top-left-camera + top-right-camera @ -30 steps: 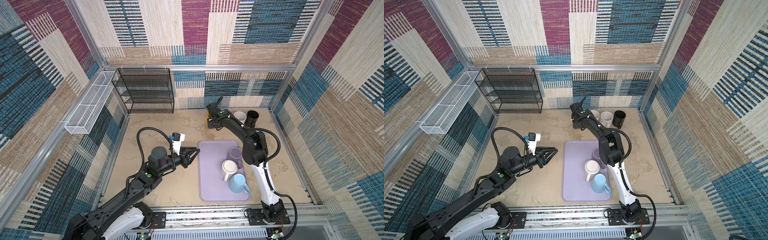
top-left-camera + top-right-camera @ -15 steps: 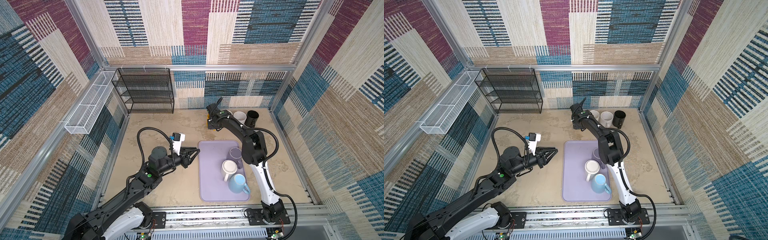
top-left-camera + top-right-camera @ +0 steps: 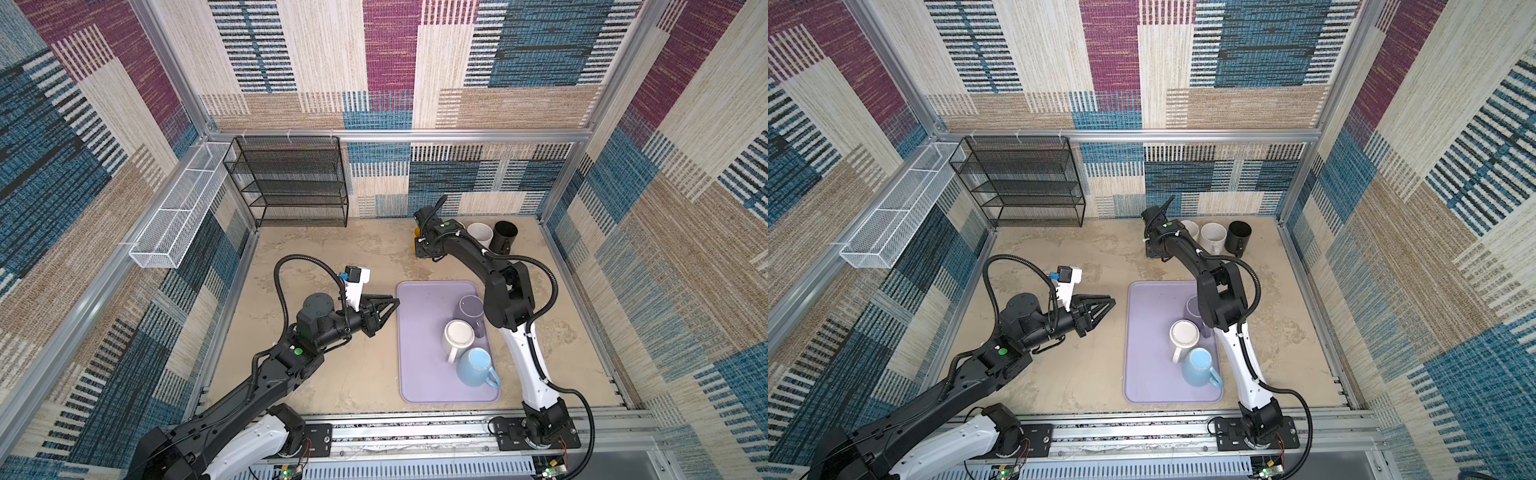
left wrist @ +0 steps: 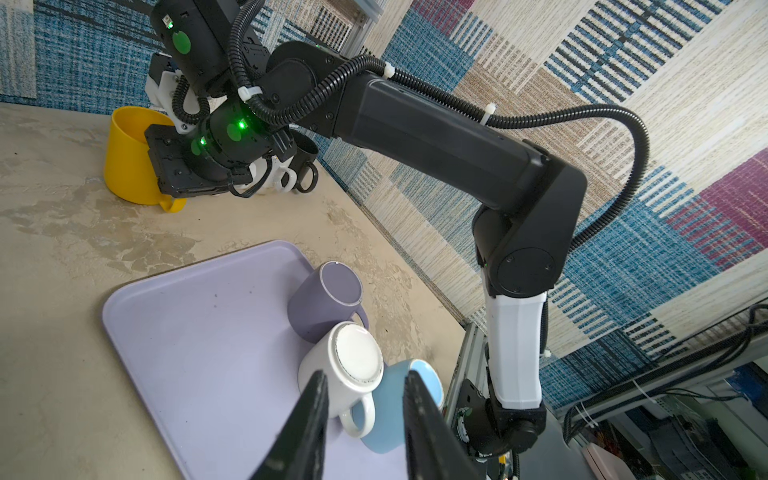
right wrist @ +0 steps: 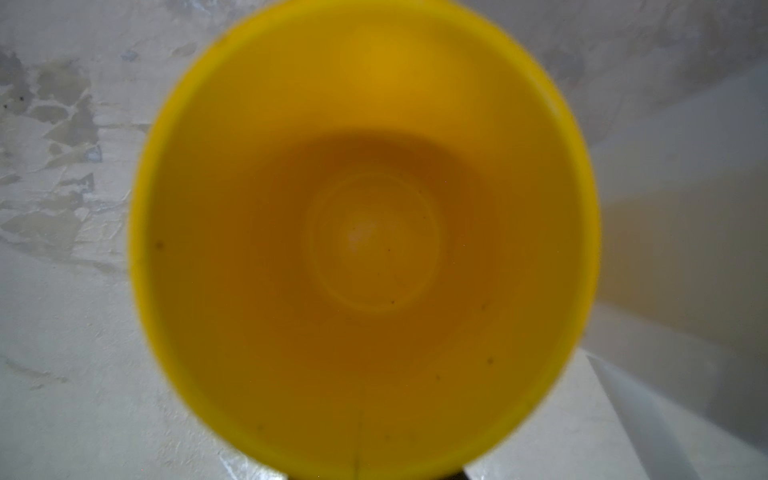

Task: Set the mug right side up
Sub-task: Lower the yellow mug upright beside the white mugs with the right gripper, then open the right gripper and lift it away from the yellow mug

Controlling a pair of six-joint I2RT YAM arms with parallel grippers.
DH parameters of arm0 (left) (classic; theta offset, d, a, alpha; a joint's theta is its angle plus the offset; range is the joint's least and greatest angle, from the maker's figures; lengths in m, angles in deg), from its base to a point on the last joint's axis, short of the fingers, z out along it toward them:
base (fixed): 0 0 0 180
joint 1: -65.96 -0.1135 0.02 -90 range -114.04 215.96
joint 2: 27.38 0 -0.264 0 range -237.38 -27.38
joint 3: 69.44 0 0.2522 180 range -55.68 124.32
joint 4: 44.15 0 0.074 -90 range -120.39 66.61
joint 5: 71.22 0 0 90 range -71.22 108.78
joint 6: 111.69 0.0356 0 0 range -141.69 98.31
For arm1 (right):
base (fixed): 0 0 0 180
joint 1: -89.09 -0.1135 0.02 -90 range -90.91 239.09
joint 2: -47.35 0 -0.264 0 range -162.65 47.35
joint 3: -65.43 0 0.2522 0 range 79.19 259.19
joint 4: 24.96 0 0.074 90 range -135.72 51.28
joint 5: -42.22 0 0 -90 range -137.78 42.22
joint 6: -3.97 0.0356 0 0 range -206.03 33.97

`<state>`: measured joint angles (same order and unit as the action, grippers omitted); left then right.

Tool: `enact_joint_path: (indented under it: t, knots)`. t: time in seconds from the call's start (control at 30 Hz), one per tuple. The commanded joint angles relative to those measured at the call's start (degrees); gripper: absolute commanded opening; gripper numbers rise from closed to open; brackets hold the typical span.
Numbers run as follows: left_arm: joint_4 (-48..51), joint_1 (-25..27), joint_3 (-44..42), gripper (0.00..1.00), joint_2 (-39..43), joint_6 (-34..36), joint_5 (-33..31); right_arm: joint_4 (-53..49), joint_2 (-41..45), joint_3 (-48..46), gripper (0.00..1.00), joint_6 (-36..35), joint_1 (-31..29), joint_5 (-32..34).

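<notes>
top views: in both, a mottled beige tabletop [image 3: 324,253] sits inside aluminium framing and walls of patchwork woven fabric. a black wire shelf rack [image 3: 291,183] stands at the back and a white mesh basket [image 3: 174,224] hangs on the left wall.

the yellow mug [image 4: 124,166] stands at the back of the tabletop, near two white mugs [image 3: 1213,239] and a black mug [image 3: 1239,237]. the right wrist view looks straight down into its open mouth [image 5: 365,249], so its long axis is vertical, mouth up.

the right end effector [image 4: 174,170] is at the mug's rim with its fingers hidden, a little open, but i cannot tell whether it grips. the left end effector [image 3: 390,305] hovers by the lilac tray [image 3: 419,316], jaws a little apart and empty.

on the tray are a purple mug [image 3: 471,309], a white mug [image 3: 458,338] and a light blue mug [image 3: 476,368], seemingly all base up.
</notes>
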<state>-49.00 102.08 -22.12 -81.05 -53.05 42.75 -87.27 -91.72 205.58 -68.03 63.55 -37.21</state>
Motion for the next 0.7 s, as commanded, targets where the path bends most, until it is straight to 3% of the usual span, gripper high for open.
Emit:
enact_joint_path:
  t: [0.0, 0.37, 0.67]
  knots:
    - [-0.2, -0.1, 0.6, 0.32, 0.1, 1.6, 0.4, 1.8, 0.5, 0.5, 0.3, 0.3, 0.0, -0.8]
    - [1.4, 0.0, 0.9, 0.32, 0.8, 2.3, 0.2, 4.4, 4.7, -3.3, 0.57, 0.3, 0.0, -1.2]
    - [1.7, 0.0, 1.1, 0.32, 0.3, 2.0, 0.2, 8.6, 14.3, -12.6, 0.61, -1.8, 0.0, -2.4]
